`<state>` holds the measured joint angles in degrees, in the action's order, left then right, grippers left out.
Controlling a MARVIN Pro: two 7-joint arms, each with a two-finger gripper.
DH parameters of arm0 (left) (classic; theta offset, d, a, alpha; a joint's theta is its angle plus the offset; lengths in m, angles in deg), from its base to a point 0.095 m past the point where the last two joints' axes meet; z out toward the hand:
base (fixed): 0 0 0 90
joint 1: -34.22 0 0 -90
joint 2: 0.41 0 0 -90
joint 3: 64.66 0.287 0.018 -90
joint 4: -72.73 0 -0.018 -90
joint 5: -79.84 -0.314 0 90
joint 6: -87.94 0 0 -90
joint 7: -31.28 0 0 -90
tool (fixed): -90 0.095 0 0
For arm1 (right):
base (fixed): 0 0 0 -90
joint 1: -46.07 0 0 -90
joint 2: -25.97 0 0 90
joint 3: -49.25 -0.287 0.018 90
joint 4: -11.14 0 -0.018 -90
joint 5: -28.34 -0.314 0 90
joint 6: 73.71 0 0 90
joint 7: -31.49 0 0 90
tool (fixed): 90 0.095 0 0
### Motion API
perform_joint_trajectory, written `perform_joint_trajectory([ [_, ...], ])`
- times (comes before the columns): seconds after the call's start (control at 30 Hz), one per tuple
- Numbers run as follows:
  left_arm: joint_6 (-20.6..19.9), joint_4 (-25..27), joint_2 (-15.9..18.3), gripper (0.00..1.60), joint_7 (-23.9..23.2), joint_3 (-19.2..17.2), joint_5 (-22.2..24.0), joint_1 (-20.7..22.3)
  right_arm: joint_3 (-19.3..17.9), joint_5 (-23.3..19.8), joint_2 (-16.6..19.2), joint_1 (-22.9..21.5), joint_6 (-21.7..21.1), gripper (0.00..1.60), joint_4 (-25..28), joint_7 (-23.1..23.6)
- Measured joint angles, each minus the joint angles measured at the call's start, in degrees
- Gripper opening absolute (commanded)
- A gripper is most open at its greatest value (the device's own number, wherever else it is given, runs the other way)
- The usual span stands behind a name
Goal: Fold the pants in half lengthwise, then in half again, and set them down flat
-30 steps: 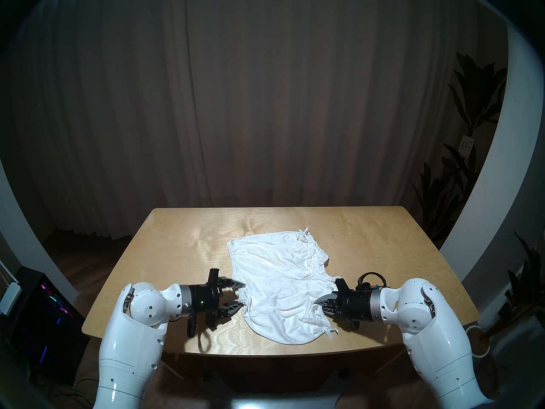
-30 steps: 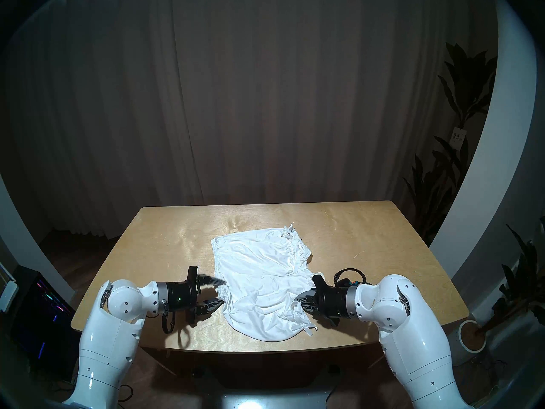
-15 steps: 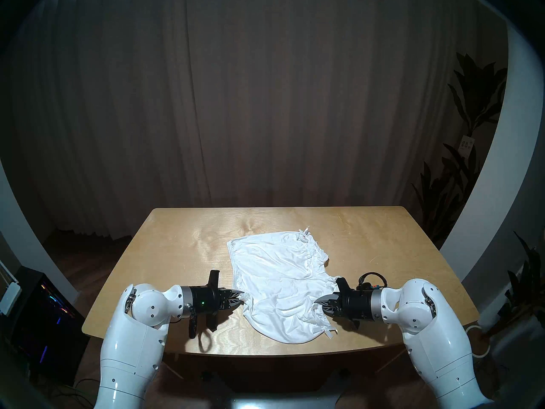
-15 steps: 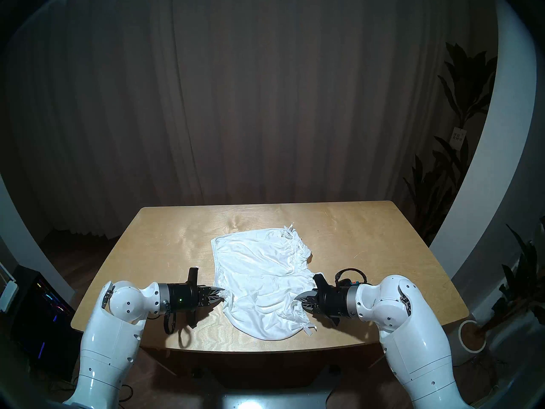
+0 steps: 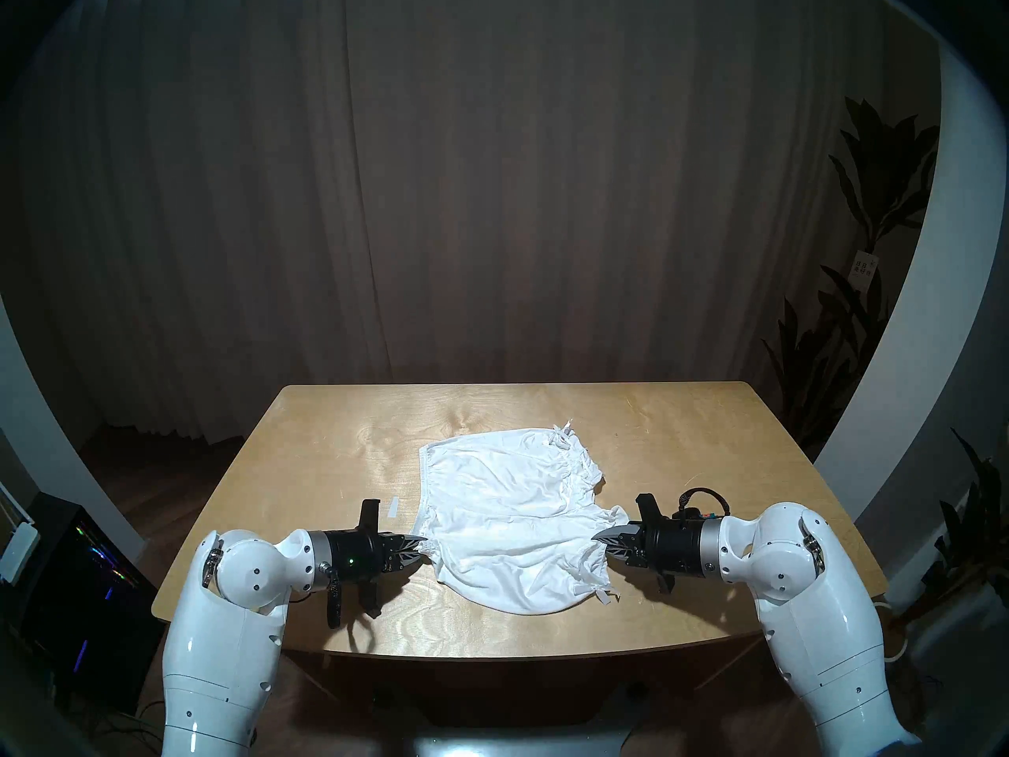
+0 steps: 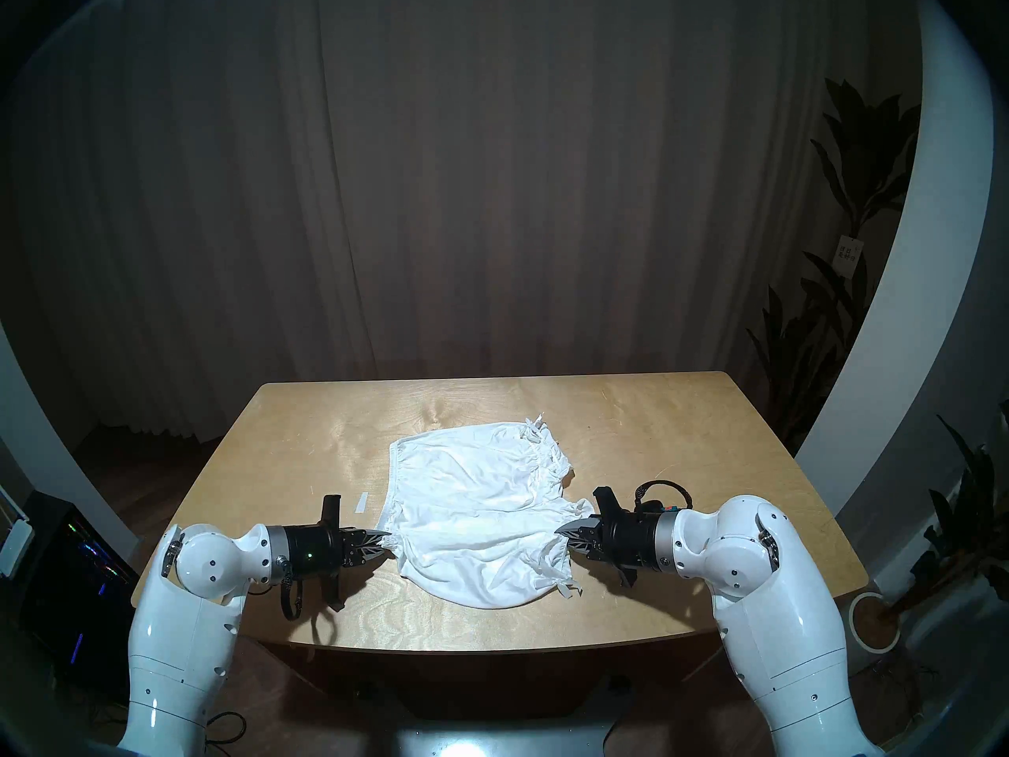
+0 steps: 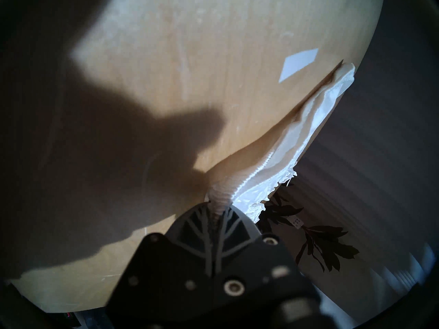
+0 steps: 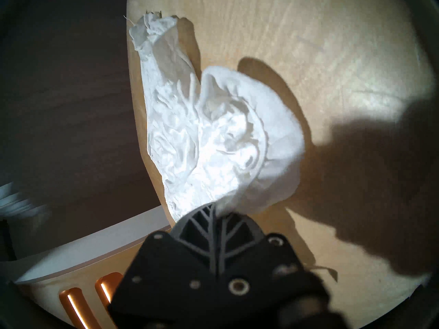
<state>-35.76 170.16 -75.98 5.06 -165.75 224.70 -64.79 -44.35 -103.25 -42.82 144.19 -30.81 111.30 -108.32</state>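
Observation:
The white short pants [image 5: 513, 510] [image 6: 480, 515] lie on the wooden table [image 5: 327, 444], with the waistband on the left and the ruffled leg hems with bows on the right. My left gripper [image 5: 425, 549] [image 6: 389, 543] is shut on the near waistband corner, seen bunched between the jaws in the left wrist view [image 7: 219, 206]. My right gripper [image 5: 596, 537] [image 6: 559, 531] is shut on the near leg hem, which shows in the right wrist view [image 8: 217, 206]. The near half of the pants is pulled straighter between both grippers; the pants still lie mostly on the table.
A small white tape strip [image 5: 393, 506] [image 7: 298, 64] lies on the table just left of the waistband. Dark curtains hang behind the table. Potted plants [image 5: 852, 324] stand at the right. A computer case [image 5: 82, 575] stands on the floor at the left.
My left gripper shut on the near waistband corner. Both arms then pulled outward, stretching the near part of the pants. The tape strip came into view.

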Motion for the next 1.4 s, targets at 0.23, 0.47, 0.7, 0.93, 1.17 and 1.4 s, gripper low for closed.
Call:
perform_joint_trajectory([
  [0.23,1.4,1.0,0.2,0.0,2.0,-0.3,1.4,0.7,-0.4,-2.2,0.6,-2.0,0.5,0.0,-1.7,-1.8],
  [0.47,2.5,1.5,0.4,0.0,3.5,-0.3,2.4,2.5,-0.4,-3.0,0.4,-4.8,0.8,0.0,-4.7,-1.8],
  [0.7,4.1,1.2,0.5,0.0,4.8,-0.2,2.6,5.2,-0.3,-3.0,-0.6,-8.5,1.3,0.0,-7.6,-0.9],
  [0.93,5.8,0.0,0.4,0.0,5.1,0.3,2.5,8.1,0.2,-1.7,-1.4,-12.3,1.6,0.0,-10.5,0.2],
  [1.17,7.5,-3.2,0.4,0.01,5.0,1.6,1.5,11.9,1.6,0.9,-2.4,-16.4,1.9,0.0,-14.8,1.7],
  [1.4,9.2,-6.9,0.4,0.02,5.0,2.2,0.1,15.2,2.9,3.0,-3.5,-19.9,2.2,0.0,-19.1,3.1],
])
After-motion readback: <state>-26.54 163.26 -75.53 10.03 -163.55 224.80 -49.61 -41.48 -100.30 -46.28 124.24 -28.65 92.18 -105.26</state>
